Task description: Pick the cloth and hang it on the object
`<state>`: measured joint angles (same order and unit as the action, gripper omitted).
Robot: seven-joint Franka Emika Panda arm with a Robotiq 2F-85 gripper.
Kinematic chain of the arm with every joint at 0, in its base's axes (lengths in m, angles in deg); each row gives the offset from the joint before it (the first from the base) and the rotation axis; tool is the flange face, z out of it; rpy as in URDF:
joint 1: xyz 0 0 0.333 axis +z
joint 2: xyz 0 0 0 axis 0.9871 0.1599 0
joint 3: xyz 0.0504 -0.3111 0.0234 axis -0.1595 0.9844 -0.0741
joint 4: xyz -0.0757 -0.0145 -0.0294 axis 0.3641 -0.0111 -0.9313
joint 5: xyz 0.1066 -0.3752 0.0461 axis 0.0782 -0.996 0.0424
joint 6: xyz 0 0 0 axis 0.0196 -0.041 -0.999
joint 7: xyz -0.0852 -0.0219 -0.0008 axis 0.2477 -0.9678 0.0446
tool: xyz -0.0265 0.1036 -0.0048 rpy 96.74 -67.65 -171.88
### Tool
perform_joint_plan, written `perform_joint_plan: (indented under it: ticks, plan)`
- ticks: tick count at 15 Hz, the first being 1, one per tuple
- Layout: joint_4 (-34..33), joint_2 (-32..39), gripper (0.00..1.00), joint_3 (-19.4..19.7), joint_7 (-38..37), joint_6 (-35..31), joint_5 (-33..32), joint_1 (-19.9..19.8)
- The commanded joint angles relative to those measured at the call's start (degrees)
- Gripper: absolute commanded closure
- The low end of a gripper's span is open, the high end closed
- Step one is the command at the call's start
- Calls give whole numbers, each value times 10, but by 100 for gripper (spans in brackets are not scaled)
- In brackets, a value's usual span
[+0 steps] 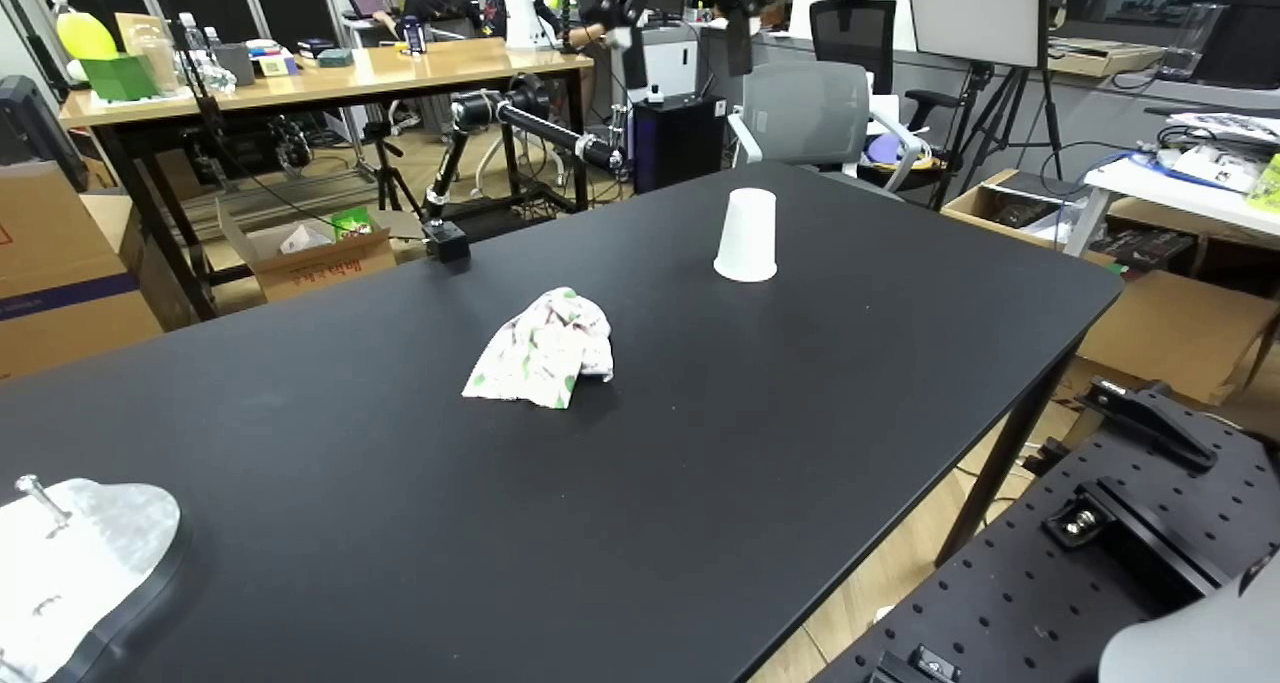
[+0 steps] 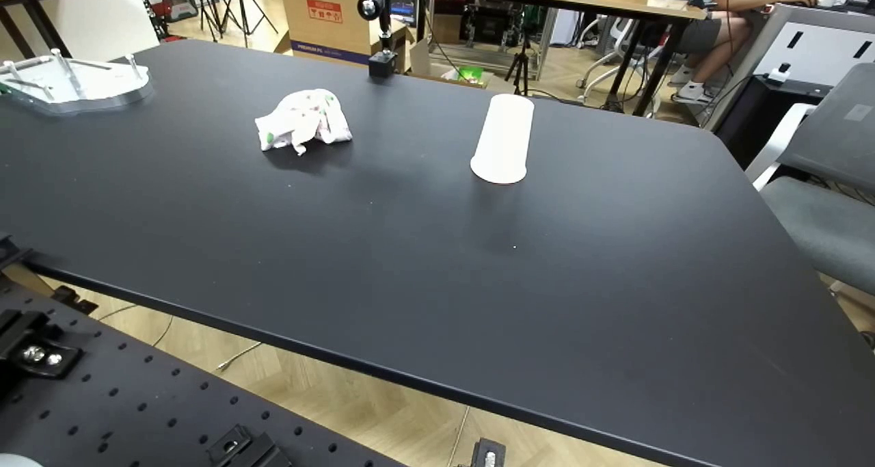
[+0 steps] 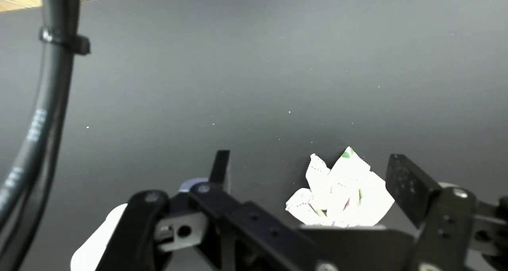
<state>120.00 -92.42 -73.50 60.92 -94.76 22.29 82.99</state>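
From the inverted paper cup [image 1: 748, 235], the printed cloth [image 1: 548, 351] lies off to picture-left in both exterior views, well apart, crumpled on the black table [image 1: 760, 443]; the pegged plate [image 1: 85, 553], probably the place to hang it, lies the same way from the cup but farther off. In the wrist view the cloth shows between the two fingers [image 3: 409, 188] of the gripper [image 3: 310, 155], nearer the finger at picture-right, which suggests a correction that way during the descent. The heap gives no clear long axis to line up with. In an exterior view the gripper hangs high, appearing above the cup in the frame, though its depth is hard to tell; its fingers point down, spread wide, with nothing held.
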Motion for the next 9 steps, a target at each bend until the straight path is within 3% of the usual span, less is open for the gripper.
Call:
perform_joint_plan:
  ticks: [1, 6, 9]
  plan:
    - [8, 53, 0, -37, -81, -91, -82, 30]
    - [41, 119, 0, -46, -180, -308, -243, 68]
    - [47, 150, 0, -32, -234, -390, -272, 81]
